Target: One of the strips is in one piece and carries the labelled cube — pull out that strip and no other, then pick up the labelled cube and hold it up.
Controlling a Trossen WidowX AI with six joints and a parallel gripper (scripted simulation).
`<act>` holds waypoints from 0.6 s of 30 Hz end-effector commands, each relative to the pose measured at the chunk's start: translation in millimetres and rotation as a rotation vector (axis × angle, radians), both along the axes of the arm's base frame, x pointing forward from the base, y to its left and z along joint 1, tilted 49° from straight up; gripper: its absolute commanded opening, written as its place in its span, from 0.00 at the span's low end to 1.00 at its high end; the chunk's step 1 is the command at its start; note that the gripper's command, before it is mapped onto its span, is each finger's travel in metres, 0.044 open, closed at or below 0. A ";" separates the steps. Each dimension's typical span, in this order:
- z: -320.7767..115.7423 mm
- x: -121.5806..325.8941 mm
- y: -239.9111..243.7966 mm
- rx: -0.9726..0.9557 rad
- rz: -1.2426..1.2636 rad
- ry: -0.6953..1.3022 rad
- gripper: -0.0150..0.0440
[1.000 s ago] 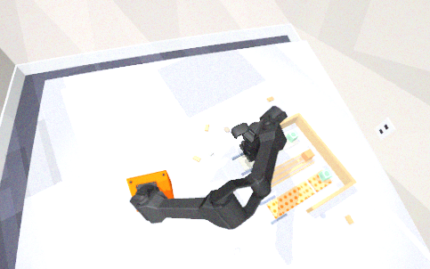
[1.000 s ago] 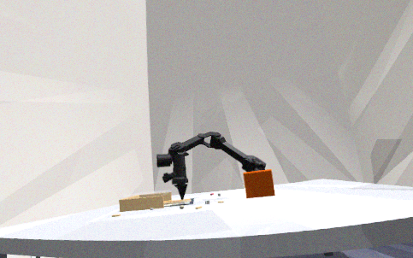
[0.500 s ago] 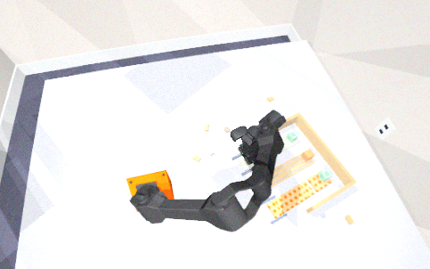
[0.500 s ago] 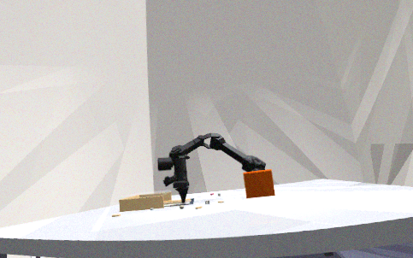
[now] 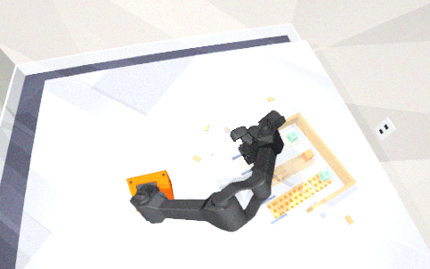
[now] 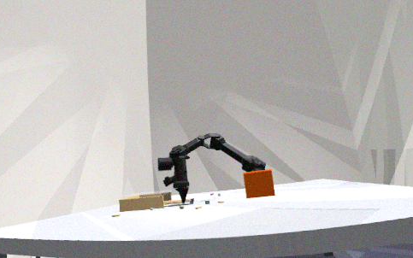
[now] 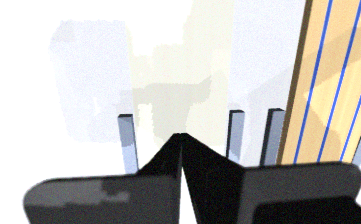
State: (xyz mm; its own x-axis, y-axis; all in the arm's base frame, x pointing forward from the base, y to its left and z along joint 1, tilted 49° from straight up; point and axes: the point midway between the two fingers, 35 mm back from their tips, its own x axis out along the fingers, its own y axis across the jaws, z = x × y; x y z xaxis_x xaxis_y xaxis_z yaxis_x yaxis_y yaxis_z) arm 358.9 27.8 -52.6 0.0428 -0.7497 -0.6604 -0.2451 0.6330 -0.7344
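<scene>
Pincer [image 7: 181, 137] shut, empty, two green cubes [image 5: 292, 136], three strips [image 5: 293, 165]

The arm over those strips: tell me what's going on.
The arm's gripper has its jaws shut on nothing, tip pointed down at the near end of a pale strip, beside the blue-lined tan strip. In the top view the cubes, including a green one, sit inside the wooden frame, none lifted.
</scene>
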 end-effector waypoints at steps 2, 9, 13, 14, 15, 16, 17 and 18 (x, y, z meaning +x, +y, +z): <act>0.1 0.2 -1.2 -0.005 0.005 0.002 0.25; -0.4 0.2 -1.7 -0.005 0.005 0.002 0.25; -0.6 0.3 -2.0 -0.005 0.005 0.002 0.25; -0.7 0.3 -2.1 -0.005 0.005 0.002 0.25; -0.8 0.3 -2.2 -0.005 0.005 0.002 0.25; -0.8 0.3 -2.3 -0.005 0.005 0.002 0.25; -0.9 0.3 -2.3 -0.005 0.005 0.002 0.25; -1.0 0.3 -2.4 -0.005 0.005 0.002 0.25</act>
